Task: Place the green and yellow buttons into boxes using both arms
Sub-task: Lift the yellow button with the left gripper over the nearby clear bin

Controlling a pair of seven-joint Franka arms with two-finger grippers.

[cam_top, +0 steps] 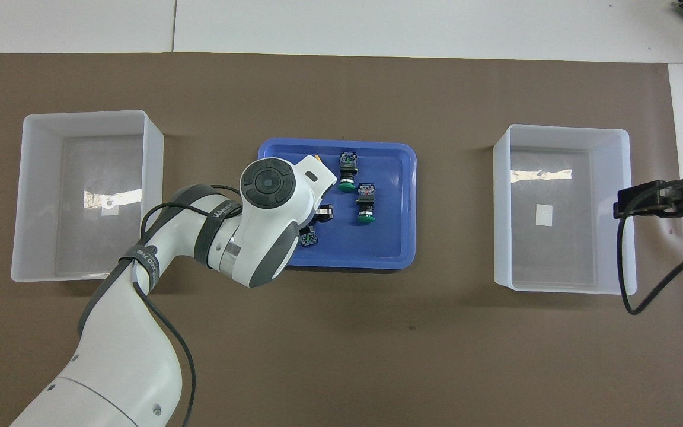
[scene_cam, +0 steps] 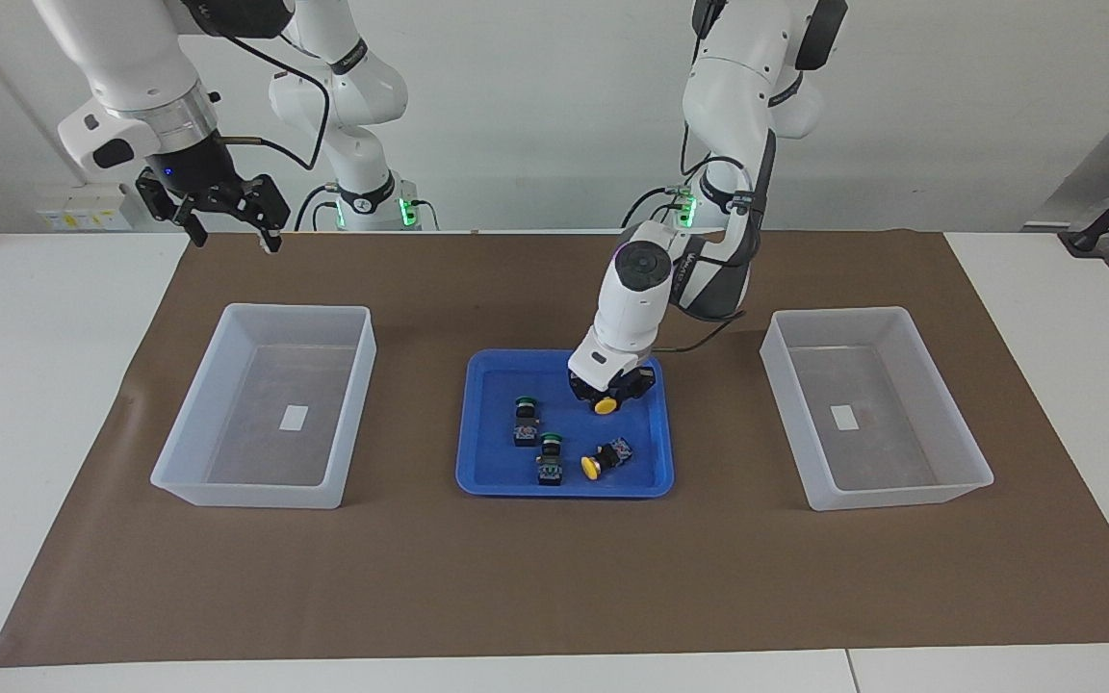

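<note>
My left gripper (scene_cam: pixel 608 395) reaches down into the blue tray (scene_cam: pixel 483 475) and is shut on a yellow button (scene_cam: pixel 604 406). I cannot tell whether that button still touches the tray floor. In the overhead view the wrist covers the grip; only the button's body (cam_top: pixel 308 238) shows. Two green buttons (scene_cam: pixel 525 421) (scene_cam: pixel 550 458) and another yellow button (scene_cam: pixel 605 459) lie loose in the tray. One box (scene_cam: pixel 299 310) stands at the right arm's end, the other box (scene_cam: pixel 843 313) at the left arm's end; both hold no buttons. My right gripper (scene_cam: pixel 232 234) hangs open, high over the mat's side edge.
A brown mat (scene_cam: pixel 554 577) covers the table under the tray and both boxes. In the overhead view the green buttons (cam_top: pixel 347 173) (cam_top: pixel 366 204) lie toward the tray's right-arm side, and a black cable loops from the right gripper (cam_top: pixel 619 209) beside the box (cam_top: pixel 561 129).
</note>
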